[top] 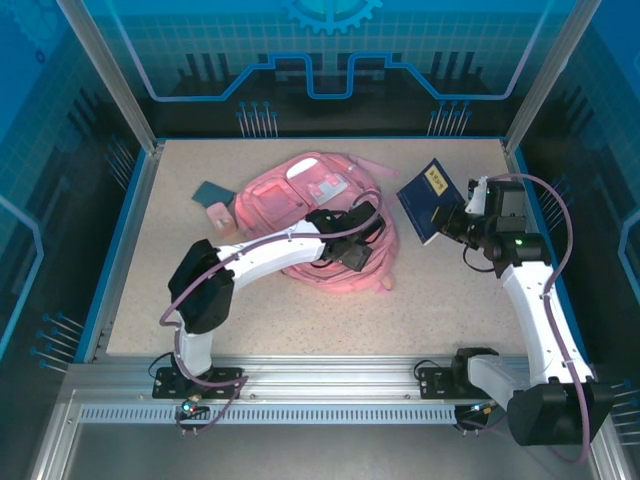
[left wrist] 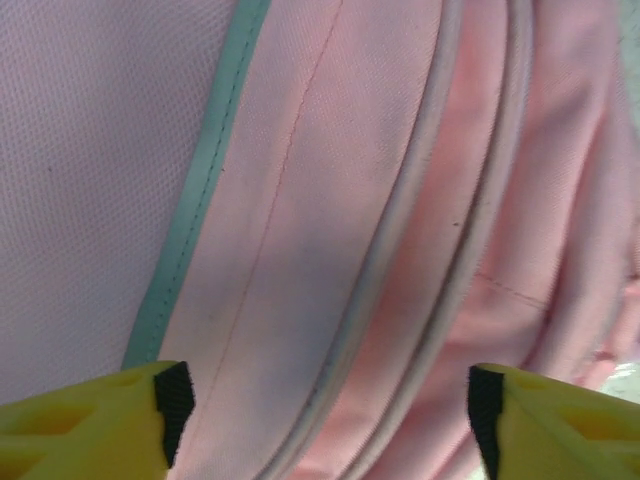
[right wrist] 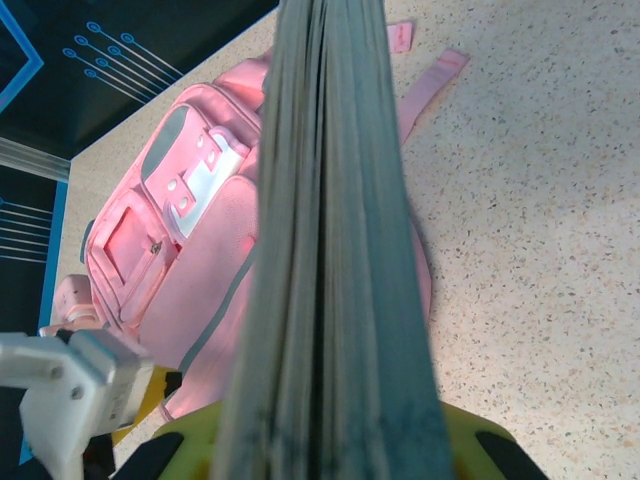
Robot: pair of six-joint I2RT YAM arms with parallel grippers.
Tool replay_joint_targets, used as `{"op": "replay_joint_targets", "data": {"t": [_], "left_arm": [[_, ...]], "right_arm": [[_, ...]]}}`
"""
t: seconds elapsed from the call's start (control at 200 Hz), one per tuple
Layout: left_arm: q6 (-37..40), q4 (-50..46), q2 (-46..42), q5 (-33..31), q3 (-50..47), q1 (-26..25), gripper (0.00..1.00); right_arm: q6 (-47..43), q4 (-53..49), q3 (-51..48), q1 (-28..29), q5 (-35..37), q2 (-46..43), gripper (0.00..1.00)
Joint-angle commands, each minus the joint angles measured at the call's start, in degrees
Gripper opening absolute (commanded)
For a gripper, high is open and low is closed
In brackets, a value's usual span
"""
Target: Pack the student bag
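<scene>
The student bag [top: 290, 200] lay flat on the worktop [top: 450, 300], far-middle part, front side up w/ zip pockets and pale patches showing. A pink strap trailed off its far R corner. The L arm [top: 265, 250] reached across the bag's near edge, and the L tool [top: 358, 250] sat over the bag's R side, close to the fabric. In the L wrist view its yellow fingers w/ black pads [left wrist: 174, 398] stood well apart, released. Pink cloth lay behind the gap, w/ a teal piping strip [left wrist: 195, 200] running diagonally and two ridged seams beside it. Whether the pads touched the cloth couldn't be told.

The R tool [top: 452, 215] was clenched on a dark blue book [top: 428, 195], held up off the worktop just R of the bag, tilted, cover facing up. In the R wrist view the book's page edge ran up the middle of the frame from btwn the yellow fingers, w/ the bag below and to the L of it. In the top view, book and bag looked close but apart.

L of the bag sat a small pink item [top: 218, 215], just beside it, and a flat dark teal item [top: 212, 189] a bit farther back. What either one was couldn't be made out.
</scene>
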Motion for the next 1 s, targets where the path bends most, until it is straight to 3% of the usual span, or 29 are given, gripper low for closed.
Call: {"op": "replay_joint_targets", "data": {"t": [0.0, 0.35, 0.59, 0.78, 0.995], "left_arm": [[1.72, -4.84, 2.85, -3.45, 3.93, -0.17, 0.68], [2.75, -7.69, 7.26, -6.8, 6.58, -0.11, 0.63], [2.19, -9.52, 7.86, -12.24, 7.74, -0.11, 0.32], [2.95, -6.42, 0.92, -18.55, 5.38, -0.85, 0.15], [6.83, 6.93, -11.89, -20.96, -2.08, -1.0, 0.09]], "right_arm": [[0.6, 0.91, -0.6, -0.99, -1.9, -1.67, 0.13], [1.46, 1.28, -1.66, -1.05, -2.51, -1.96, 0.14], [1.86, 0.86, -1.74, -1.15, -2.6, -2.39, 0.14], [1.27, -0.85, -1.23, -1.18, -2.27, -3.75, 0.14], [-0.42, -4.43, -0.87, -1.27, -1.94, -5.84, 0.14]]}}
